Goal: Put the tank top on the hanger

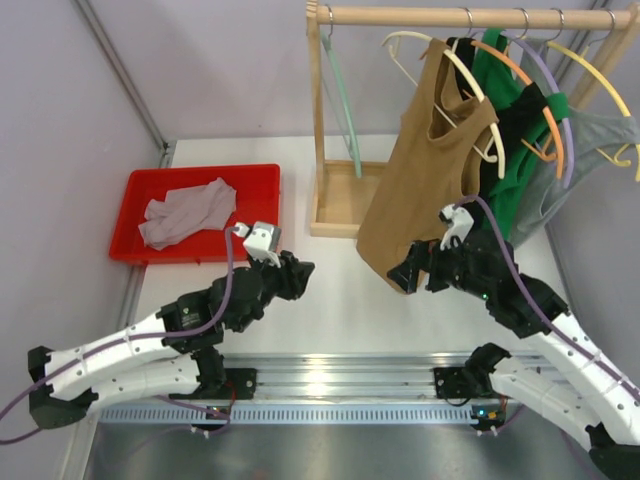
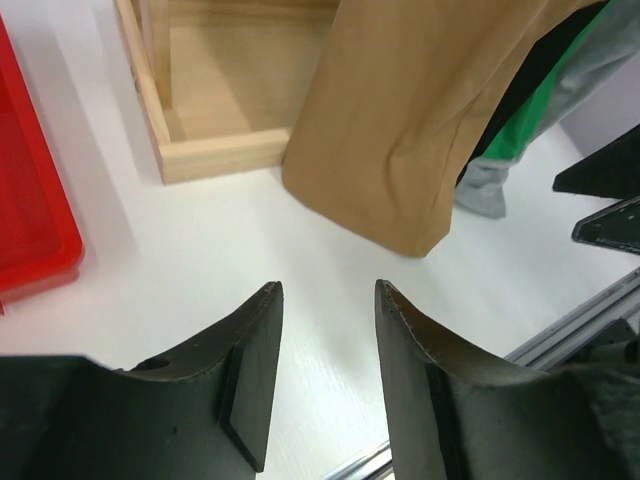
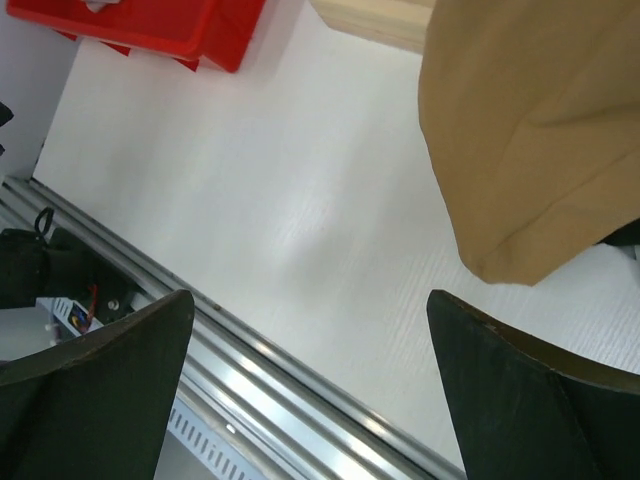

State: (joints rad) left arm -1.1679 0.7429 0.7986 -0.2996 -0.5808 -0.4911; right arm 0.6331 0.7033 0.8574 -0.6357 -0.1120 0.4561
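Observation:
The tan tank top (image 1: pixel 420 190) hangs by both straps on the cream hanger (image 1: pixel 400 36), which hooks on the wooden rail; its hem drops to just above the table. My right gripper (image 1: pixel 408 272) is open wide and empty beside the hem's lower edge. In the right wrist view the gripper (image 3: pixel 310 300) holds nothing, and the tank top (image 3: pixel 540 140) hangs just above its right finger. My left gripper (image 1: pixel 300 272) is open and empty over the table, left of the hem. In the left wrist view the gripper (image 2: pixel 328 300) faces the tank top (image 2: pixel 420 120).
The wooden rack (image 1: pixel 460 16) has a box base (image 1: pixel 335 215) and also carries green (image 1: pixel 510 180), black and grey garments on orange, lilac and yellow hangers, plus a bare pale green hanger (image 1: pixel 340 90). A red bin (image 1: pixel 130 180) at left holds a grey-lilac garment (image 1: pixel 185 215).

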